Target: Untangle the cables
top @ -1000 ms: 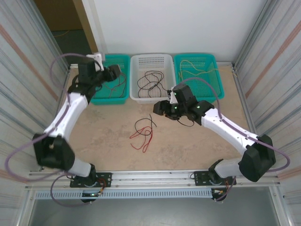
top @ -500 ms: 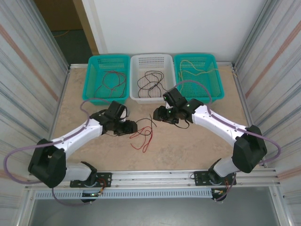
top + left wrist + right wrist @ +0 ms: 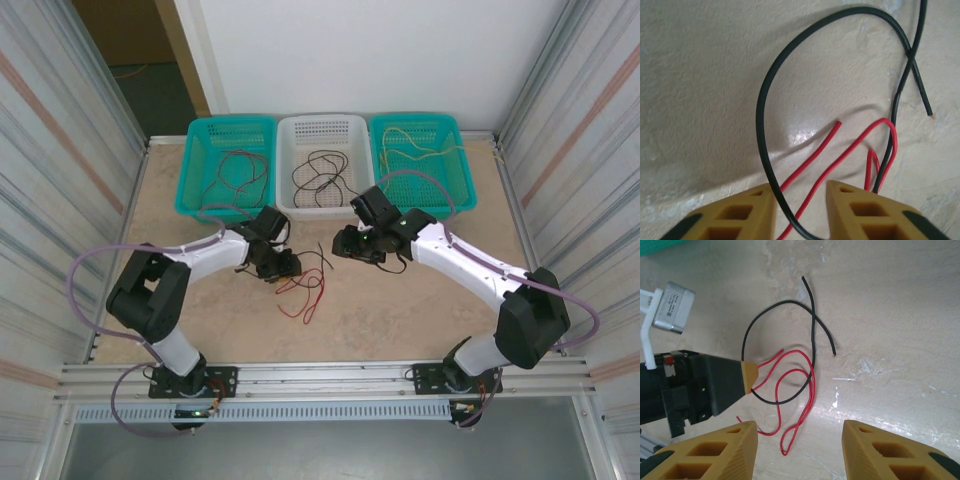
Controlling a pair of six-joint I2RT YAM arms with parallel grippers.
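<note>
Trouble sits at the left gripper (image 3: 800,192): its jaws stand part-way apart, with a red cable (image 3: 812,154) and a black cable (image 3: 760,110) both running through the gap, neither pinched yet. Closing here could clamp both and drag the knot tighter. The right gripper (image 3: 800,432) hovers part-way open and empty, just right of the cables, mid-way across the table (image 3: 420,310).

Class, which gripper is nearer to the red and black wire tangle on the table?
Left. The left gripper is at the tangle, with wires running between its fingers; the right gripper hangs apart from it, farther back and to the right.
</note>
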